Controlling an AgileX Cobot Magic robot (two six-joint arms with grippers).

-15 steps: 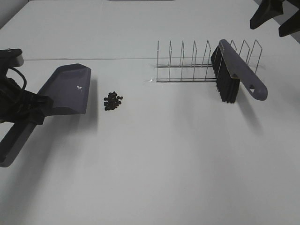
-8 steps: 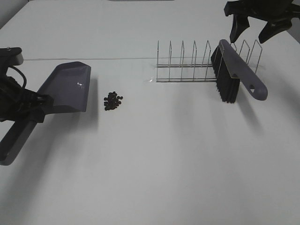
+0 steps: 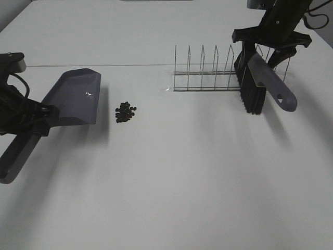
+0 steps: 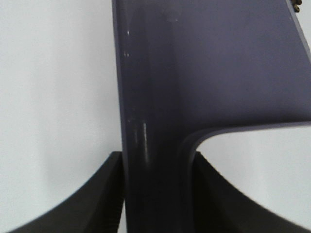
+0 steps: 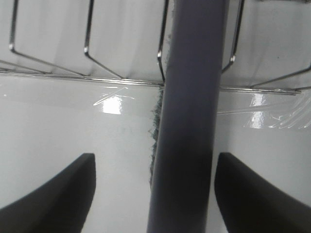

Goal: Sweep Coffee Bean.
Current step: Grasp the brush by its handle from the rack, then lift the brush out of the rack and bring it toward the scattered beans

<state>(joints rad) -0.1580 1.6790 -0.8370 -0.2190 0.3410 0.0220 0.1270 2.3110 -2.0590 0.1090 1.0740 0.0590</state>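
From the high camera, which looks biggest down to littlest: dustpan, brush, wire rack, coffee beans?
1. dustpan and wire rack, too alike to rank; the rack sits farther back.
2. brush
3. coffee beans, the whole pile by far smallest.

We see a white table [image 3: 187, 187] filling the view, a thin seam [image 3: 130, 65] crossing its far part. A grey patch [image 3: 8, 15] shows past its far left edge.
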